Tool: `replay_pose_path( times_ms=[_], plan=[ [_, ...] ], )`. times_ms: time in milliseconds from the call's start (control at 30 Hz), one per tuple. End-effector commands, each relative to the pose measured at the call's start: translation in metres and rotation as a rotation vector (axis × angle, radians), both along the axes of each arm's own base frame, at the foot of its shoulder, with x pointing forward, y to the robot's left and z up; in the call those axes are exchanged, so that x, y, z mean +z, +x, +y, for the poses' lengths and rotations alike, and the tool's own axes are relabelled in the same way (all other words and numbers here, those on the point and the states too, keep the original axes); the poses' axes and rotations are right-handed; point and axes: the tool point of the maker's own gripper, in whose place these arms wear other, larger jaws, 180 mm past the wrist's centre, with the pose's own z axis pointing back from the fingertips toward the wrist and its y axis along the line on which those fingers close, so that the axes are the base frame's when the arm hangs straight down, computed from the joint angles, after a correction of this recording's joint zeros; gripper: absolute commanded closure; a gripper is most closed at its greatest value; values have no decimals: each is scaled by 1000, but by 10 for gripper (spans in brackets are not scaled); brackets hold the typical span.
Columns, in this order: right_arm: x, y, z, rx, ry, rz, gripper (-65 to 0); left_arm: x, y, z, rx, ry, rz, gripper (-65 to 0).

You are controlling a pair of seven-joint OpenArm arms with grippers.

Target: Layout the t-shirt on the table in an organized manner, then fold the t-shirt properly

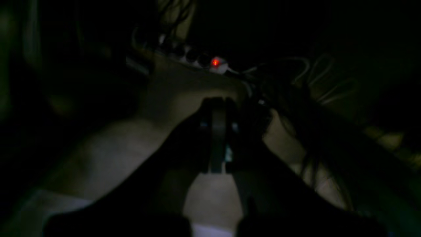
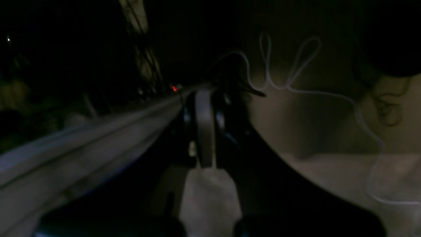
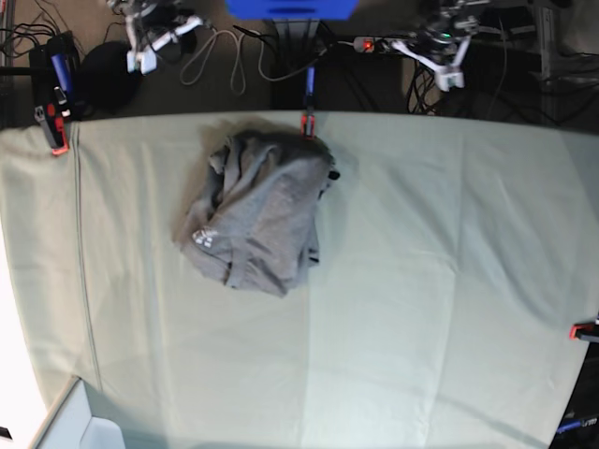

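Both grippers hang beyond the far edge of the table (image 3: 449, 281), well apart from the t-shirt (image 3: 257, 220). It lies crumpled in a heap on the green cloth, nearer the right gripper (image 2: 204, 131) than the left gripper (image 1: 217, 131). Each wrist view, though dark, shows fingers pressed together on nothing. A red clamp (image 3: 306, 123) sits just beside the shirt's far side.

A power strip (image 3: 367, 44) with a glowing red switch lay on the floor beyond the far edge, amid tangled dark cables (image 3: 23, 37). A pale looped cord (image 3: 217, 56) trailed nearby. Red clamps (image 3: 306, 123) gripped the edges, and a blue panel (image 3: 290, 7) stood above.
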Motion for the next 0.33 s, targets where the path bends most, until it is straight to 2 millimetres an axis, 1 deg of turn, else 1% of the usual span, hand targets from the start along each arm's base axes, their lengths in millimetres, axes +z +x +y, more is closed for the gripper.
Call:
replay_pose_path(
  times_ms=[0, 33, 100, 133, 167, 233, 267, 300],
  plan=[
    [-6, -10, 2, -37, 0, 13, 0, -2, -1, 8, -44, 38, 5, 0],
    [-15, -12, -4, -92, -46, 25, 0, -5, -1, 7, -80, 51, 11, 0],
    [-35, -37, -31, -204, -200, 102, 0, -11, -5, -5, -111, 55, 38, 0],
    [-43, -53, -42, -242, -276, 149, 0, -12, -7, -9, -104, 56, 49, 0],
    [-49, -66, -48, -265, -338, 185, 0, -13, -10, -11, -100, 57, 62, 0],
    [-53, -88, -55, -290, -444, 232, 0, -14, -6, -18, -102, 48, 64, 0],
    [-54, -96, -53, -292, -474, 244, 0, -14, -6, -19, -102, 47, 64, 0],
    [-53, -98, -52, -293, -484, 240, 0, -14, -4, -20, -103, 47, 61, 0]
  ],
)
